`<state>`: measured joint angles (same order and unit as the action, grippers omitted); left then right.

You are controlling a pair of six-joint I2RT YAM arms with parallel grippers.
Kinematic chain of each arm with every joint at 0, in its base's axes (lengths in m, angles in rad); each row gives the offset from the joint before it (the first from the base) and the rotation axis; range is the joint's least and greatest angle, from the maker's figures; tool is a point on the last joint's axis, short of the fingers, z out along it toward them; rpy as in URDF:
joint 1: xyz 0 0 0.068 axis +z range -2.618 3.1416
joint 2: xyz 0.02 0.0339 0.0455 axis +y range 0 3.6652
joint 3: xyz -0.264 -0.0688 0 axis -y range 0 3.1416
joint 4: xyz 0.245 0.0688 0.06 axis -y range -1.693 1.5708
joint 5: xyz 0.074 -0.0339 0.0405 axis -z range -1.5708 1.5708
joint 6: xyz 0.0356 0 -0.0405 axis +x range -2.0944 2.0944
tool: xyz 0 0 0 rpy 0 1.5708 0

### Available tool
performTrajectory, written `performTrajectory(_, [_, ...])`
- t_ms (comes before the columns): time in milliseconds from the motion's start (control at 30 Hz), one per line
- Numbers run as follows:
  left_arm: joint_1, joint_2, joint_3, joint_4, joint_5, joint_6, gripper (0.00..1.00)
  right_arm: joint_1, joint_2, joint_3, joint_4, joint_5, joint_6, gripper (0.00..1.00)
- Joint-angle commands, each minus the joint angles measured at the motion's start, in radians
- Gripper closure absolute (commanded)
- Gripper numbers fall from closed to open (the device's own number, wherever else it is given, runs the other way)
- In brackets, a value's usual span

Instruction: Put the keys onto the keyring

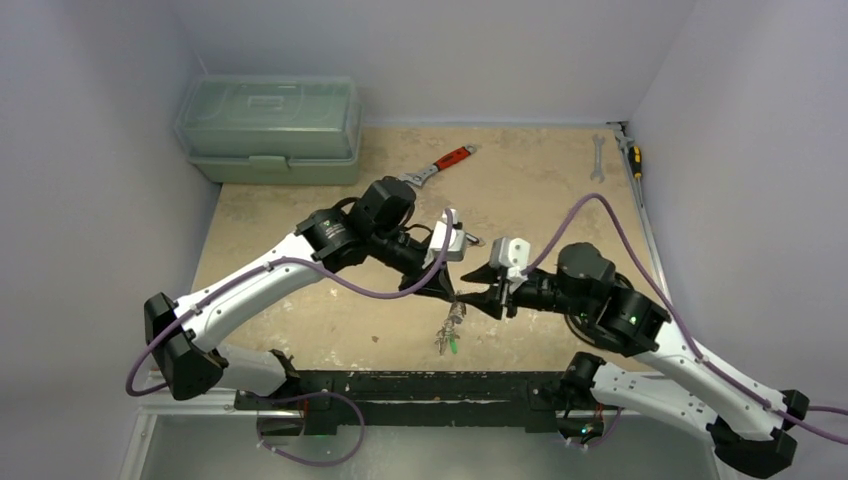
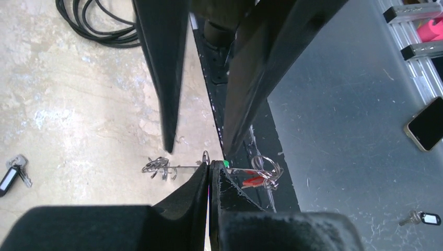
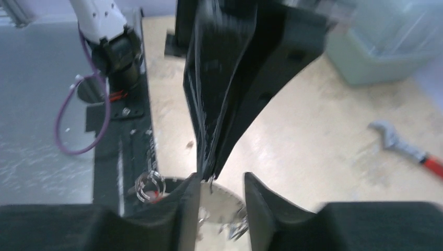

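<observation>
Fingers pinched shut on the keyring (image 2: 185, 168), the left gripper (image 2: 209, 168) should hold it level while the right gripper (image 3: 222, 180), fingers parted, clears the dangling keys (image 2: 264, 171).

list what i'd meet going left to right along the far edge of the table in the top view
green toolbox → red-handled wrench → silver spanner → screwdriver against the right wall
</observation>
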<state>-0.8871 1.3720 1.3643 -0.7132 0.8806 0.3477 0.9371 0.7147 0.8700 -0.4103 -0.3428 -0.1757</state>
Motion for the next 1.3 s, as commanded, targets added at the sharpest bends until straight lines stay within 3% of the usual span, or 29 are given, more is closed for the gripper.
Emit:
performTrajectory(0, [-0.005,-0.082,-0.087,0.207,-0.046,-0.111,1.0,0.005,-0.066,0.001,0.177,0.084,0.044,0.52])
performTrajectory(67, [-0.003,-0.134,-0.137,0.305,-0.059,-0.154,1.0,0.005,-0.093,-0.013,0.2,0.178,0.07,0.49])
performTrajectory(267, [-0.003,-0.268,-0.287,0.609,-0.131,-0.273,1.0,0.005,-0.255,-0.138,0.349,0.211,0.197,0.48])
performTrajectory(467, [-0.004,-0.364,-0.44,0.924,-0.216,-0.419,1.0,0.005,-0.296,-0.21,0.44,0.202,0.3,0.53])
performTrajectory(733, [-0.004,-0.427,-0.631,1.364,-0.269,-0.629,1.0,0.005,-0.271,-0.279,0.629,0.076,0.37,0.6])
performTrajectory(967, [-0.003,-0.433,-0.692,1.53,-0.268,-0.707,1.0,0.005,-0.203,-0.294,0.71,0.049,0.386,0.61])
performTrajectory(1167, [-0.003,-0.448,-0.694,1.534,-0.251,-0.72,1.0,0.005,-0.228,-0.296,0.686,0.083,0.364,0.61])
performTrajectory(1267, [-0.003,-0.446,-0.692,1.549,-0.23,-0.735,1.0,0.005,-0.23,-0.286,0.67,0.053,0.343,0.66])
